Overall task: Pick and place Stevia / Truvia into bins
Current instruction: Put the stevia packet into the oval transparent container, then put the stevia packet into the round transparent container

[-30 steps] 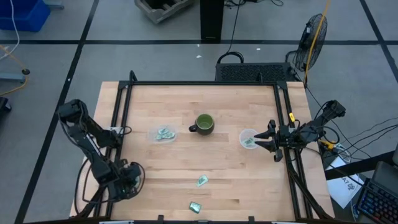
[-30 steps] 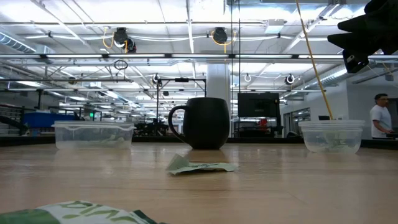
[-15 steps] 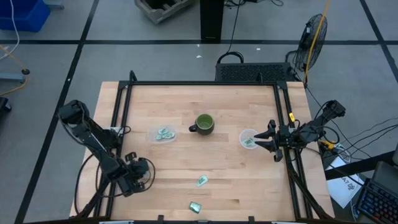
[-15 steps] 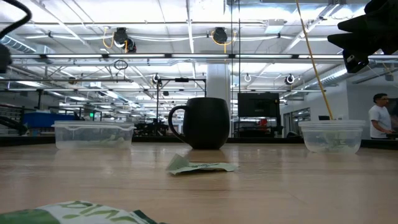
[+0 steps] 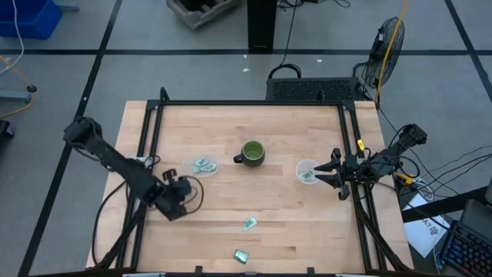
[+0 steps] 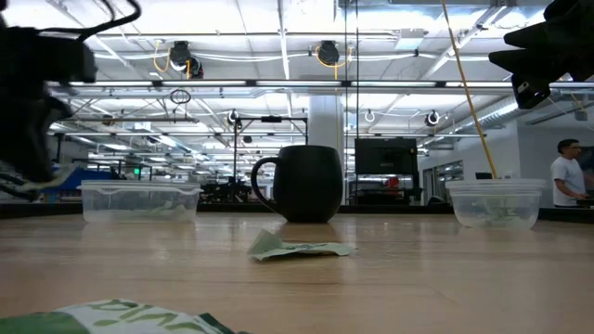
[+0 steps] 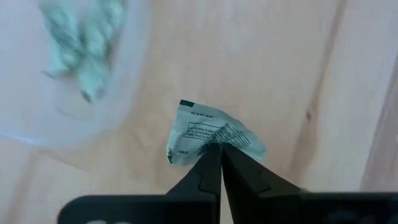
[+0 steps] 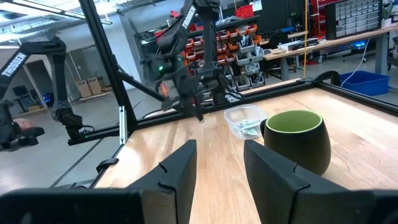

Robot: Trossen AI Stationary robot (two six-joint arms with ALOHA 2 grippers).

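Note:
My left gripper (image 5: 184,198) is above the table, just near of the left clear bowl (image 5: 201,165), and is shut on a crumpled pale green and white packet (image 7: 211,132). That bowl (image 7: 74,68) holds several packets. My right gripper (image 5: 329,171) is open and empty beside the right clear bowl (image 5: 308,172), which holds a packet. Two more packets lie flat on the table: one at the near middle (image 5: 249,224), one closer to the near edge (image 5: 241,255). My left gripper pinches the packet by one edge (image 7: 214,144) between its two fingertips. The rest of the packet sticks out past the tips. It is crumpled and lifted clear of the table.
A dark green mug (image 5: 252,153) stands between the two bowls, its handle toward the left bowl. A black frame rail (image 5: 246,103) runs around the table. A person (image 6: 566,176) stands in the room beyond the table, far off.
My left gripper has gone from the table's near left corner toward the right and the far edge, up to the left bowl.

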